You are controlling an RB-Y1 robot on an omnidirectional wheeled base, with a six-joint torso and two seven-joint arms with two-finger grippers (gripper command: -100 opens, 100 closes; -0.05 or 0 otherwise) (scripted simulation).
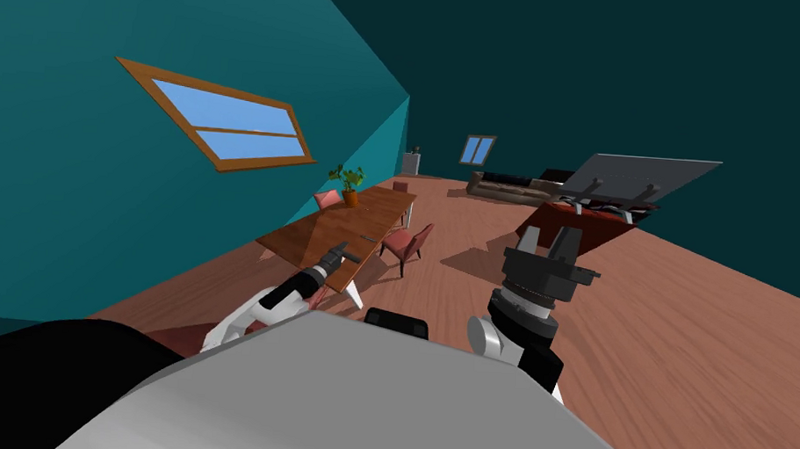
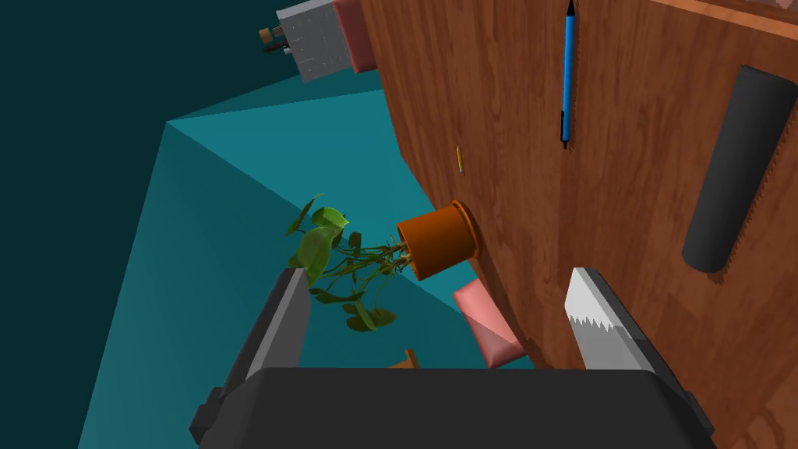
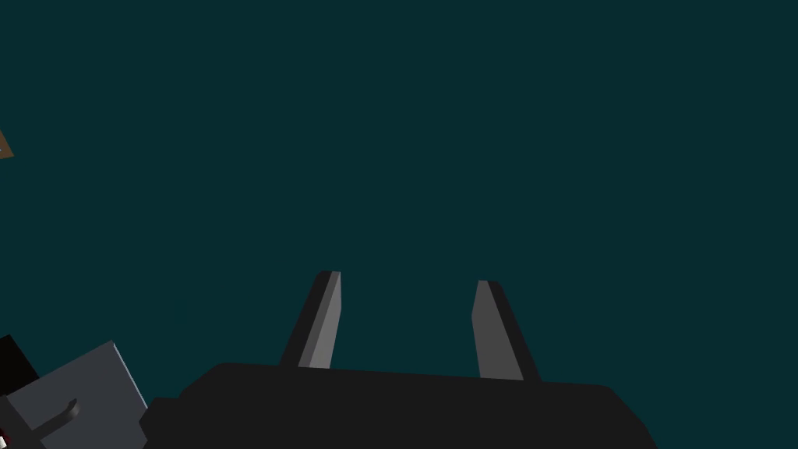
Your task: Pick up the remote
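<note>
Approach step: the left claw (image 2: 436, 312) hangs released at the table (image 2: 506, 117) edge. The remote (image 2: 732, 167) lies on it, outside the fingers. Next, shift sideways to straddle it. The right claw (image 3: 405, 312) is also released.

Teal wall (image 1: 85, 169) on the left, brightly lit, with a wood-framed window (image 1: 221, 121) of blue sky; much darker wall (image 1: 577, 62) on the right. Reddish plank floor (image 1: 714, 363). Long wooden table (image 1: 336, 226) near the left wall, pink chairs (image 1: 407, 243) beside it, potted plant (image 1: 349, 181) at its wall-side edge. Far back, brown sofa (image 1: 511, 186), small window (image 1: 478, 150), white cabinet (image 1: 410, 163).
</note>
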